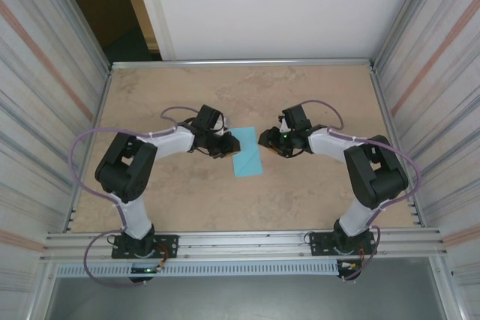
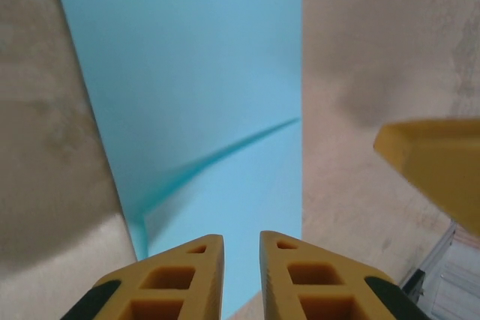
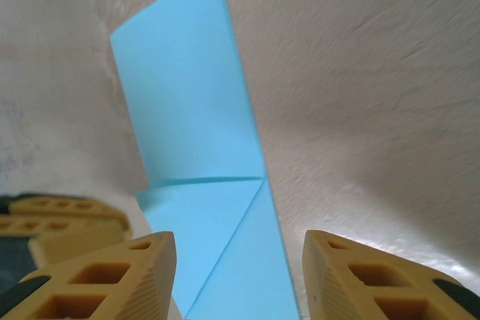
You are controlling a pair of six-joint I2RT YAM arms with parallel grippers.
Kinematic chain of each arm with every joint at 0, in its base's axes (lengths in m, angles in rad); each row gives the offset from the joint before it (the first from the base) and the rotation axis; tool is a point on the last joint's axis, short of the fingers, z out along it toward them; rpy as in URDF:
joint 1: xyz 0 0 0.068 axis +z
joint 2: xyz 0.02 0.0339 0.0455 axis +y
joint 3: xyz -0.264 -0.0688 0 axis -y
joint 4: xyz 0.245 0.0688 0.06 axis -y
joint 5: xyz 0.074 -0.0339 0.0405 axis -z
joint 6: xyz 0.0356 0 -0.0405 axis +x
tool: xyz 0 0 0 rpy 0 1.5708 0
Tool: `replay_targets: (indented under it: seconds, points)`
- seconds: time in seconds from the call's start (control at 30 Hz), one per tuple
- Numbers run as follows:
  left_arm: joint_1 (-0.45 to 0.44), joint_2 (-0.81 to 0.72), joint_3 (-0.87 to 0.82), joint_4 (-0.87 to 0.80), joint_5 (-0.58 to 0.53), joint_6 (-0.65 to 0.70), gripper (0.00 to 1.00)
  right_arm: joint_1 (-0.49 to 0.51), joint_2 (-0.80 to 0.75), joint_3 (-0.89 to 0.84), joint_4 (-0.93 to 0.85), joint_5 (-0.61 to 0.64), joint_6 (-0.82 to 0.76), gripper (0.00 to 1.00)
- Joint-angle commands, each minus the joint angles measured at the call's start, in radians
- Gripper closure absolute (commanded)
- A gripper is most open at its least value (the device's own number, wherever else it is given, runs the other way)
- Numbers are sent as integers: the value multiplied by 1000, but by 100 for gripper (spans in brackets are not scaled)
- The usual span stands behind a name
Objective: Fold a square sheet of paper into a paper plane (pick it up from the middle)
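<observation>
The light-blue sheet of paper (image 1: 247, 157) lies folded on the table's middle as a narrow slanted strip. Creases and a slightly lifted flap cross the paper (image 2: 202, 73) in the left wrist view. My left gripper (image 1: 225, 145) is at its left edge. That gripper (image 2: 241, 239) has its jaws a narrow gap apart, with nothing between them and the sheet lying beyond the tips. My right gripper (image 1: 267, 140) sits at the paper's upper right corner. In its own view the right gripper (image 3: 240, 241) stands about half open over the paper (image 3: 187, 110), gripping nothing.
The beige tabletop (image 1: 300, 192) is framed by an aluminium rail (image 1: 240, 243) at the near edge and by ribbed walls (image 1: 45, 73) on both sides. One yellow fingertip (image 2: 439, 170) of the right gripper shows in the left wrist view.
</observation>
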Motion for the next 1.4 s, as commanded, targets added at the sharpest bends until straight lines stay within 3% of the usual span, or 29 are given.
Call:
replay_targets:
  seconds: [0.0,0.37,0.6,1.37]
  points:
    - [3,46,56,6,-16,21,82,33,36,23,10,18,60,53]
    - [24,95,7,11,-40,45,85,101,101,68,35,31,126,55]
    - [49,117,-67,75,-13,16,86,103,142,102,-3,56,161,61]
    - [55,130,-130,131,3,-12,87,122,177,129,-3,42,168,63]
